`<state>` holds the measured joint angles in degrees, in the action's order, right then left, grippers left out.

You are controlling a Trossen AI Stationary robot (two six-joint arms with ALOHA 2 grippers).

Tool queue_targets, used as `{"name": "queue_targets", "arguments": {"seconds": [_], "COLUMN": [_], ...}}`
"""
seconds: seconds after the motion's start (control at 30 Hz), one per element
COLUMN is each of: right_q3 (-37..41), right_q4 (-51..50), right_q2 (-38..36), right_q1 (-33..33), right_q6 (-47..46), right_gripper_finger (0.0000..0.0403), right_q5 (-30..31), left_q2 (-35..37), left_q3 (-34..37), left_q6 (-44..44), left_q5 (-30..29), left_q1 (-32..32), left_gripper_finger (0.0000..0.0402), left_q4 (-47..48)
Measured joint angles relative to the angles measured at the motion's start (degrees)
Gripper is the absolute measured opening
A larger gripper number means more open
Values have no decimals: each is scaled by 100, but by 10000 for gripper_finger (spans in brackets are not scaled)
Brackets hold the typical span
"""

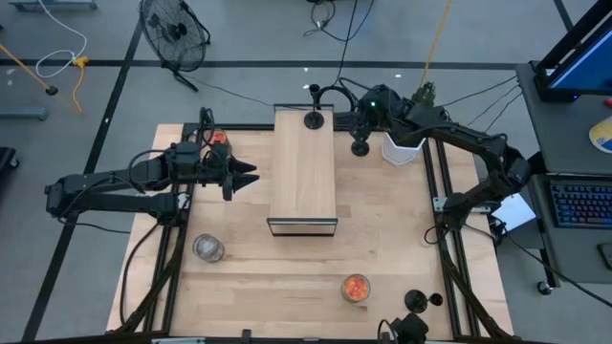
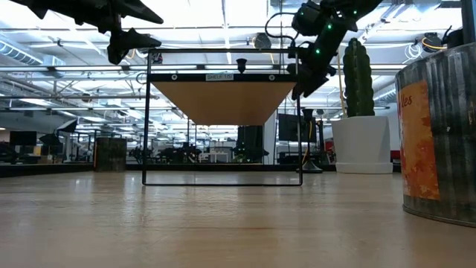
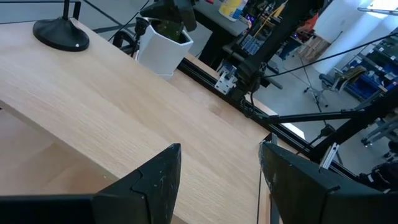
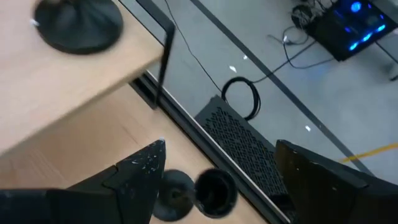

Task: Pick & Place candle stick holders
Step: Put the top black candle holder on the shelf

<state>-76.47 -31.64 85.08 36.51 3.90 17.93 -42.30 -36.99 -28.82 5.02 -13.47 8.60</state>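
Note:
One black candle stick holder (image 1: pixel 314 117) stands by its round base on the far end of the pale wooden shelf (image 1: pixel 304 167). A second black holder (image 1: pixel 360 145) stands on the table just right of the shelf. My right gripper (image 1: pixel 361 122) hangs open above it, and the holder (image 4: pixel 186 193) shows below its fingers, apart from them. A third black holder (image 1: pixel 416 301) stands at the near right. An orange-red glass cup (image 1: pixel 218 139), a clear cup (image 1: pixel 207 248) and another orange cup (image 1: pixel 356 288) rest on the table. My left gripper (image 1: pixel 247 177) hovers open left of the shelf.
A white pot with a green cactus (image 1: pixel 402 148) stands just right of the right gripper. The shelf rests on thin black legs (image 2: pixel 145 126), with open room under it. Bare wood lies between the near cups and the shelf.

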Motion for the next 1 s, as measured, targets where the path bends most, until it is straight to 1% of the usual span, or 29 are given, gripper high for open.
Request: {"name": "queue_targets", "arguments": {"seconds": [0.17,0.4,0.6,0.7,1.0], "right_q3": [0,0,3,-5,-4], "right_q4": [-184,-183,-349,-369,-373], "right_q2": [0,3,153,283,363], "right_q1": [66,129,354,379,420], "right_q6": [-16,-8,3,-9,79], "right_gripper_finger": [294,290,290,290,290], "right_q5": [0,-7,-4,7,-4], "left_q2": [0,0,0,0,0], "left_q3": [0,0,-2,-2,-2], "left_q6": [-56,-142,-133,-133,-131], "left_q5": [-7,-9,-4,0,-2], "left_q1": [0,0,0,0,2], "left_gripper_finger": [225,225,225,225,225], "left_q4": [2,-160,-247,-245,-245]}}
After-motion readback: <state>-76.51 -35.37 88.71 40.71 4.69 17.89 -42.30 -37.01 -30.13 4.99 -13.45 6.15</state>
